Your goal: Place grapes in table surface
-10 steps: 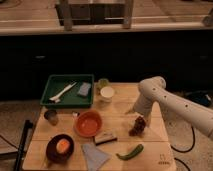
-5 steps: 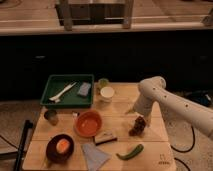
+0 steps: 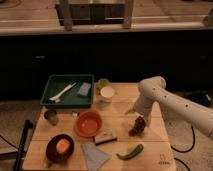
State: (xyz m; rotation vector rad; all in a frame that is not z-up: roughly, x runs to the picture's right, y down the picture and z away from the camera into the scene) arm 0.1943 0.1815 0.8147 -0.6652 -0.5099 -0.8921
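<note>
The grapes (image 3: 137, 126), a small dark reddish-purple bunch, are at the right part of the light tan wooden table surface (image 3: 155, 145). My gripper (image 3: 138, 117) is at the end of the white arm, directly over the top of the grapes and touching or almost touching them. The bunch rests on the wood.
An orange bowl (image 3: 89, 123) sits mid-table, a dark bowl with an orange fruit (image 3: 60, 147) front left. A green tray (image 3: 68, 91) with utensils is back left. A curved green vegetable (image 3: 129, 152), a small block (image 3: 105, 137), a grey cloth (image 3: 93, 155), cups (image 3: 107, 93) stand around.
</note>
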